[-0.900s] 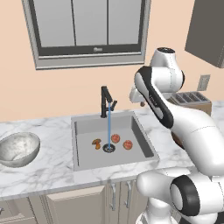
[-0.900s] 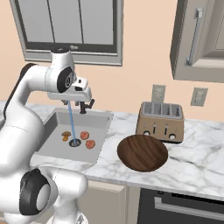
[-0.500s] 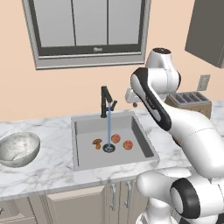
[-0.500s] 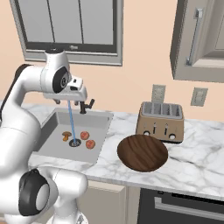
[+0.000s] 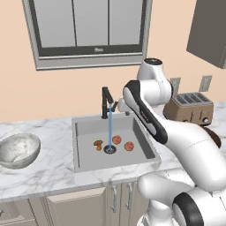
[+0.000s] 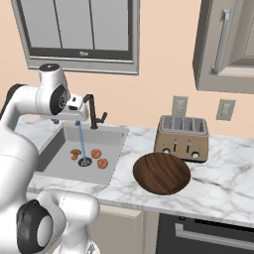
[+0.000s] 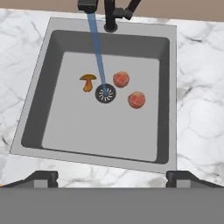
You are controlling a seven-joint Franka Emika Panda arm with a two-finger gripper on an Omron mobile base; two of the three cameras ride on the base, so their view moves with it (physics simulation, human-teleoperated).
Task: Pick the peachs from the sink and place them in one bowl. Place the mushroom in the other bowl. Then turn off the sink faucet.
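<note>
The claw (image 7: 112, 177) hangs high above the sink (image 7: 57, 109), fingers spread wide and holding nothing. Straight below it lie two peaches (image 7: 121, 79) (image 7: 136, 99) and the mushroom (image 7: 88, 81) around the drain, where the faucet (image 7: 111, 12) streams water. The wooden bowl (image 6: 161, 172) sits on the table off to its right, the speckled bowl (image 5: 17, 150) to its left.

A four-slot toaster (image 6: 182, 138) sits on the marble counter (image 6: 223, 183) below two wall outlets (image 6: 179, 105), to the right of a window (image 6: 79, 30).
</note>
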